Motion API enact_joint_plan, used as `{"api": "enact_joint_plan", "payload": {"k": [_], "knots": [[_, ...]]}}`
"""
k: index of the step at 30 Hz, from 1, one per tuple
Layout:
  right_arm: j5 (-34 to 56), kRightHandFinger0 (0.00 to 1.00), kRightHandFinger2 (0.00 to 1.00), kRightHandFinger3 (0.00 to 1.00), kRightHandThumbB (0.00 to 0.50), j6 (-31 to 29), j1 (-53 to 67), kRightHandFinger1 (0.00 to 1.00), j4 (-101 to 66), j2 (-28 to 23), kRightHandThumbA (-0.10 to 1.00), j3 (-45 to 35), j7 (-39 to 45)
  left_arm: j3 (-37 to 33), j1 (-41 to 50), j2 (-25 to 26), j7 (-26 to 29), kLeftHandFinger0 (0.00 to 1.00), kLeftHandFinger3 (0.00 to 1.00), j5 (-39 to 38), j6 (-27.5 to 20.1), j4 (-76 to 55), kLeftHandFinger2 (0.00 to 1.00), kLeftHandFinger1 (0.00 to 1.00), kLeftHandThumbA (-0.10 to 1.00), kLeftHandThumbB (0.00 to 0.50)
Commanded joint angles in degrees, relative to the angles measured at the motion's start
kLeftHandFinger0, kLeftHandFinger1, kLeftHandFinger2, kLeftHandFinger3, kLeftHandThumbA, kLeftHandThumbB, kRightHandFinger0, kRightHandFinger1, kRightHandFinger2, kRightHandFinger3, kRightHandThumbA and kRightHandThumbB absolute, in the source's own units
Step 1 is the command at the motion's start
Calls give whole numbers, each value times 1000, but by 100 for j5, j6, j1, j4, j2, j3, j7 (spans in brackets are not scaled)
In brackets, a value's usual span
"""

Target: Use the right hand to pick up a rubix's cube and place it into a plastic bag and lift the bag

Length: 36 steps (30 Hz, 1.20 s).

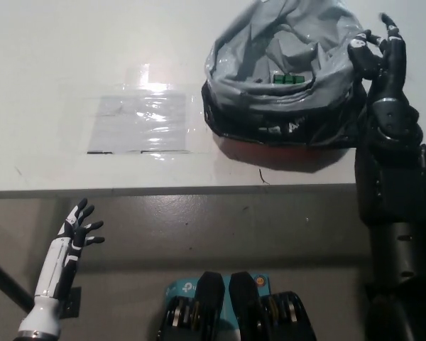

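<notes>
Fingers of the black right hand (380,57) clamp the right rim of the grey plastic bag (284,78) at upper right of the frame, above the white desk (71,71). Inside, the rubix's cube (289,79) shows a green strip. At lower left, the white left hand (77,231) rests, fingers apart.

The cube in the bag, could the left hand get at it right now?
Probably not. The left hand hangs open low at the lower left, below the table's front edge, while the cube sits deep in the bag across the table, only a green sliver showing above the rim held by the right hand.
</notes>
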Motion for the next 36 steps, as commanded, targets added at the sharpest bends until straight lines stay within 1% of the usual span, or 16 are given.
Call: {"api": "enact_joint_plan", "payload": {"k": [1,4,9,12,16,20,21,23,26,28,31,32,33,34,35,36], "knots": [[4426,0,770,1000,88,866,-3214,156,-425,340,-100,-1942,200,19,-117,47,72,738,1000,40,-149,-104,1000,833,1000,144],[4436,0,807,1000,87,866,-3729,159,-202,265,-100,-2069,232,12,-103,36,62,733,1000,22,-160,-113,1000,829,1000,140],[4236,0,781,1000,84,852,-4348,156,-4,226,-100,-2161,201,5,-113,44,59,719,1000,34,-194,-105,1000,827,1000,147],[4115,0,819,1000,96,837,-4594,225,24,230,-100,-2111,242,2,-109,46,67,716,1000,60,-197,-118,1000,823,1000,148],[4104,0,854,1000,79,866,-4757,263,-37,262,-100,-2003,278,-6,-91,52,61,717,1000,68,-218,-110,1000,821,1000,151],[4048,0,755,1000,58,866,-4857,204,-50,287,-100,-1977,260,-8,-82,56,46,727,1000,49,-231,-108,1000,817,1000,135],[4054,0,767,1000,74,866,-4860,224,-60,286,-100,-1970,263,-9,-77,56,46,727,1000,53,-221,-116,1000,816,1000,136],[4054,0,745,1000,41,866,-4900,194,-74,274,-100,-1923,247,-7,-78,62,36,735,1000,41,-209,-120,1000,819,1000,136],[4043,0,736,971,42,866,-4923,190,-90,252,-100,-1871,272,-9,-87,64,17,741,1000,16,-177,-132,994,819,1000,135],[4002,0,749,1000,56,866,-4886,200,-150,262,-100,-1852,275,-19,-91,61,23,739,1000,37,-222,-125,978,813,1000,124],[3795,0,768,1000,59,796,-4776,207,-257,256,-100,-1692,362,-23,-82,61,28,737,1000,53,-235,-128,970,810,1000,131],[3365,0,751,1000,63,605,-4597,201,-421,190,-100,-1298,555,-30,-86,68,15,737,1000,52,-224,-135,971,810,1000,132],[3229,0,747,822,81,552,-4529,202,-502,173,-100,-1162,611,-30,-87,70,8,737,1000,43,-223,-136,971,810,1000,130],[2775,0,765,537,116,425,-4297,224,-853,92,-100,-693,779,-32,-102,78,0,737,1000,38,-222,-128,969,810,1000,126],[2613,0,771,488,122,388,-4214,235,-984,56,-100,-514,824,-32,-107,81,-1,737,1000,39,-221,-126,968,810,1000,125],[2328,0,769,513,139,331,-4094,266,-1172,-30,-100,-210,850,-32,-110,82,0,735,1000,41,-218,-130,960,808,1000,122]]}}
